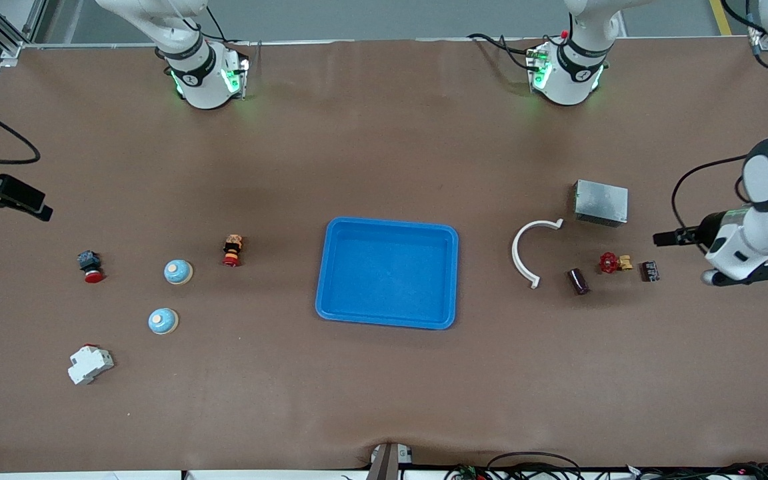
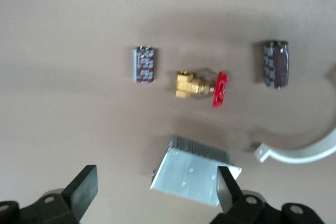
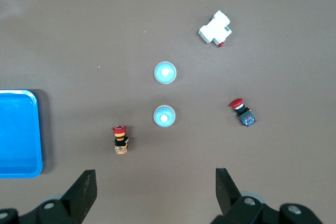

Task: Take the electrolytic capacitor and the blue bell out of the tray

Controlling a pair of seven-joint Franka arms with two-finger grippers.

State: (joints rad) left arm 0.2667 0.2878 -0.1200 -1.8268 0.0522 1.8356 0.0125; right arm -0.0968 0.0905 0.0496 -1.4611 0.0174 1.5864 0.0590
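Since the tray (image 1: 387, 273) holds nothing, status: both parts lie outside it.
Capacitors: two (image 1: 579, 281) (image 1: 651, 271), flanking the valve (image 1: 614, 263).
Bells: two (image 1: 177, 272) (image 1: 163, 321), toward the right arm's end.
Left gripper (image 2: 155, 192): wide, empty, over the metal box (image 1: 601, 203).
Right gripper (image 3: 156, 190): wide, empty, waiting.
Advice: retract clear; nothing obstructs.

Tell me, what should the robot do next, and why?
Probably nothing more than pull both arms back to rest. The tray looks empty; two bells sit on the table toward the right arm's end, two capacitors toward the left arm's end. The left gripper and right gripper are open, holding nothing.
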